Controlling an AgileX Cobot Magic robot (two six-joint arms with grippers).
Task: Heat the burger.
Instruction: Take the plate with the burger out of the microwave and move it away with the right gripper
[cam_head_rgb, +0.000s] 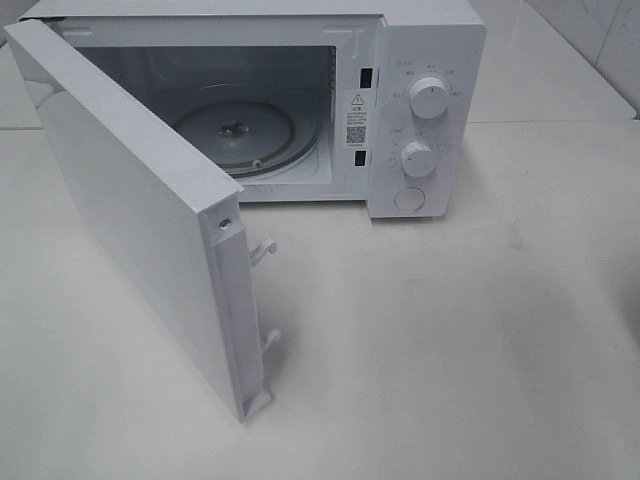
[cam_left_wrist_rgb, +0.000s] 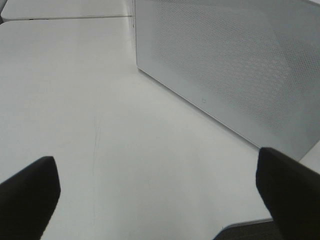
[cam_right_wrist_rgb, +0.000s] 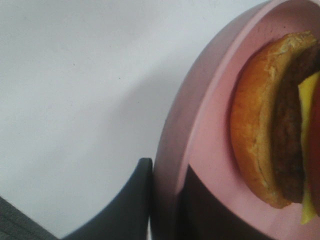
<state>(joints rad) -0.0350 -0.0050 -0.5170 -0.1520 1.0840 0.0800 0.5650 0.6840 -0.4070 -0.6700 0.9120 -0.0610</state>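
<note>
The burger shows only in the right wrist view: golden-brown bun, dark patty and yellow cheese, lying on a pink plate. My right gripper is shut on the plate's rim, with one dark finger outside and one inside. My left gripper is open and empty above the white table, close to the microwave's mesh-patterned panel. Burger, plate and both grippers are out of the exterior high view.
The white microwave stands at the back of the table. Its door is swung wide open toward the front left. The glass turntable inside carries nothing. Two knobs are on its right panel.
</note>
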